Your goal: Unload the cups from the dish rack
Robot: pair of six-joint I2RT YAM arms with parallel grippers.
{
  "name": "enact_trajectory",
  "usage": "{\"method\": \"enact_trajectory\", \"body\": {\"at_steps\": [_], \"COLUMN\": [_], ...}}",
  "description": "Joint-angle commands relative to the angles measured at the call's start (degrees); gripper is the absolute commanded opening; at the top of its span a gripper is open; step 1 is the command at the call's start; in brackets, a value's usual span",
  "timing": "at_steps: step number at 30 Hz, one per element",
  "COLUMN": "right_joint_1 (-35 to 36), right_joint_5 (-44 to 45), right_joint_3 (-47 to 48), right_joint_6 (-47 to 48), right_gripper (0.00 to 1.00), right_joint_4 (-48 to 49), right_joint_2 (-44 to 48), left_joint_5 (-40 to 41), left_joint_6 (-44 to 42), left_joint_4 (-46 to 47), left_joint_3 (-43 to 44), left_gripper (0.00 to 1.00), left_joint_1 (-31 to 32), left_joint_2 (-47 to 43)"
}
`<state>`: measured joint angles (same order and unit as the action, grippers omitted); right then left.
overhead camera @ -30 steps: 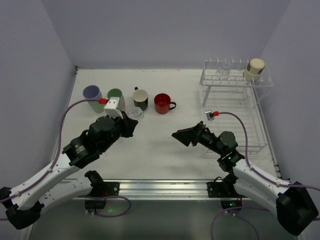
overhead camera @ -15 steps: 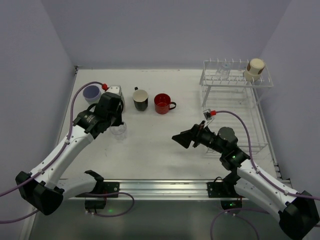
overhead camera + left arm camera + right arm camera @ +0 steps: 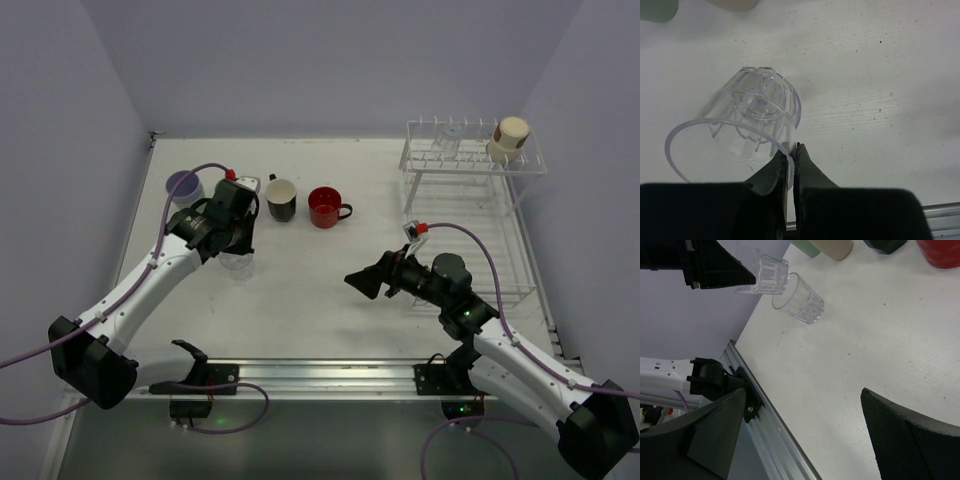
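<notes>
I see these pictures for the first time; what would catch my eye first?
The left gripper pinches the rim of a clear glass over the left side of the table. Next, the beige cup sits atop the dish rack, far right, and the right gripper is open mid-table.

Top cam: fixed high behind both bases, looks down and forward, whole table (image 3: pixel 320 310) in frame. Left wrist cam: tight, looks past the left gripper (image 3: pixel 794 150) onto the clear glass (image 3: pixel 760 115) at its tips. Right wrist cam: wider, oblique, looks between the right gripper (image 3: pixel 802 392) fingers toward that glass. All three views share it.
</notes>
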<state>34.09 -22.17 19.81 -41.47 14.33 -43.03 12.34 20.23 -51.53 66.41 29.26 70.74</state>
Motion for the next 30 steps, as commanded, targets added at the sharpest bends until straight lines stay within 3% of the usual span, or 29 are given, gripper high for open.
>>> {"method": "enact_trajectory", "body": {"at_steps": [1, 13, 18, 24, 30], "right_joint_1": [0.19, 0.19, 0.19, 0.19, 0.1], "right_joint_5": [0.82, 2.05, 2.05, 4.33, 8.98], "right_joint_3": [1.98, 2.51, 3.3, 5.41, 12.96], "right_joint_6": [1.13, 1.66, 1.66, 1.04, 3.59], "right_gripper": [0.99, 0.99, 0.99, 0.99, 0.97], "right_joint_4": [0.09, -0.88, -1.41, -3.77, -11.4], "right_joint_2": [0.13, 0.05, -0.48, 0.57, 1.19], "left_joint_5": [-1.18, -2.06, -1.44, 0.05, -1.0], "left_joint_6": [-3.09, -3.71, -3.79, -4.06, -3.44], "left_joint_4": [-2.87, -2.0, -0.15, 2.31, 9.68], "left_joint_3": [1.53, -1.72, -1.81, -1.55, -0.14], "left_gripper": [0.0, 0.02, 0.26, 0.41, 0.62], "left_joint_1": [-0.52, -0.52, -0.52, -0.52, -0.34], "left_joint_2": [-0.08, 3.61, 4.23, 3.88, -4.81]}}
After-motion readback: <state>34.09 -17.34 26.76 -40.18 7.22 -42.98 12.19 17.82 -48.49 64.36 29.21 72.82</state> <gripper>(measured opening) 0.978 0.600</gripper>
